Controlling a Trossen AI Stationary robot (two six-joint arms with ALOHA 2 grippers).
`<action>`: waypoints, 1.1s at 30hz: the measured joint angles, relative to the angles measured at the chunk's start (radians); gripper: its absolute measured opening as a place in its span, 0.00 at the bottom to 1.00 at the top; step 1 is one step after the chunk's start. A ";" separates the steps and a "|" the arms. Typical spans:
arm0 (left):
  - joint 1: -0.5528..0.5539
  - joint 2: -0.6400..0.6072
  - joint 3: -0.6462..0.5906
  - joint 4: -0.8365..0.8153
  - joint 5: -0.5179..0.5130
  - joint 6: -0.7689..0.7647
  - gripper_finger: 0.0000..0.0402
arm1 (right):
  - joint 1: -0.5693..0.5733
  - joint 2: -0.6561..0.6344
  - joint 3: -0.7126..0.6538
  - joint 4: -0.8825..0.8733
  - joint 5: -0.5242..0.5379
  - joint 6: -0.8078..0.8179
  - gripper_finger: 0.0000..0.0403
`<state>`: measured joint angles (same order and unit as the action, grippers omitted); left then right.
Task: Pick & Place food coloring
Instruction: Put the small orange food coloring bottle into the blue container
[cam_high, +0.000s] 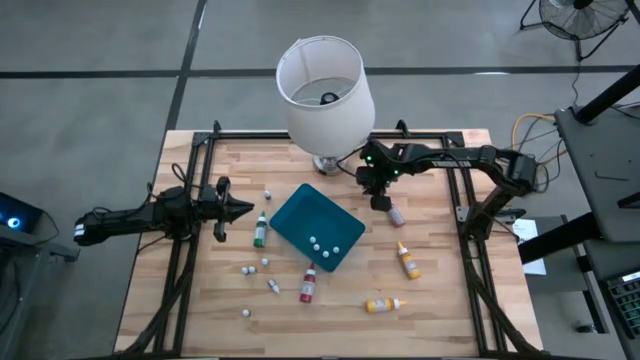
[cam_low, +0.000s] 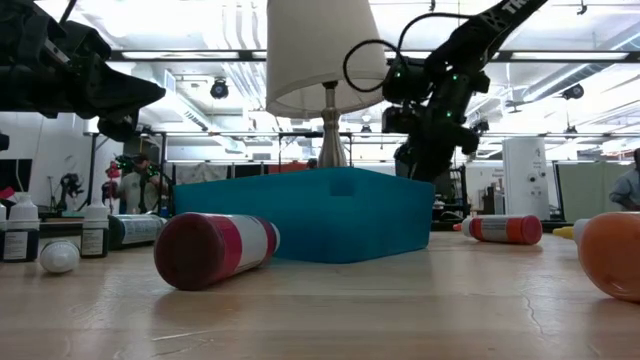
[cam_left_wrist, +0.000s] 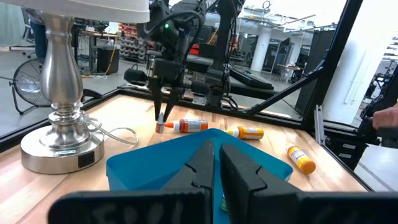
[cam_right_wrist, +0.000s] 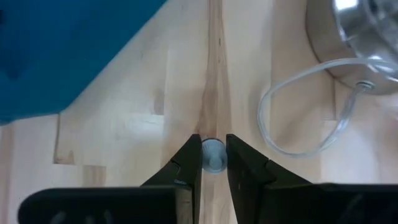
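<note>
The right gripper (cam_right_wrist: 213, 163), right of frame centre in the high view, pinches the pale tip of a small food coloring bottle (cam_high: 396, 213) held above the table (cam_high: 450, 300) beside the teal tray (cam_high: 300, 215); the left gripper (cam_high: 246, 210), centre-left, keeps its fingers pressed together.

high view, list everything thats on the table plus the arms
lamp: one, white shade, far edge
tray: one, teal, centre
green bottle: one, left of tray
red bottles: two, one near side of tray, one by right gripper
orange bottles: two, right of tray, towards near edge
small white-capped bottles: six, left and near side of tray; several more inside tray
left gripper: shut, empty, left of green bottle
right gripper: shut on pale cap of small bottle, right of tray
</note>
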<state>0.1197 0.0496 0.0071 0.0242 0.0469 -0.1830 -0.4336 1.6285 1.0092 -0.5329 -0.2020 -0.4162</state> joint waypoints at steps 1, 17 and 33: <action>0.000 0.000 0.000 0.000 0.000 0.000 0.00 | 0.003 -0.011 0.000 -0.006 0.001 0.002 0.11; 0.000 0.000 0.000 0.000 0.000 0.000 0.00 | 0.133 -0.124 0.004 -0.029 0.003 0.092 0.11; 0.000 0.000 0.000 0.000 0.000 0.000 0.00 | 0.284 -0.057 0.167 -0.041 0.022 0.134 0.12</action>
<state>0.1196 0.0494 0.0071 0.0246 0.0467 -0.1833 -0.1493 1.5715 1.1766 -0.5737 -0.1802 -0.2820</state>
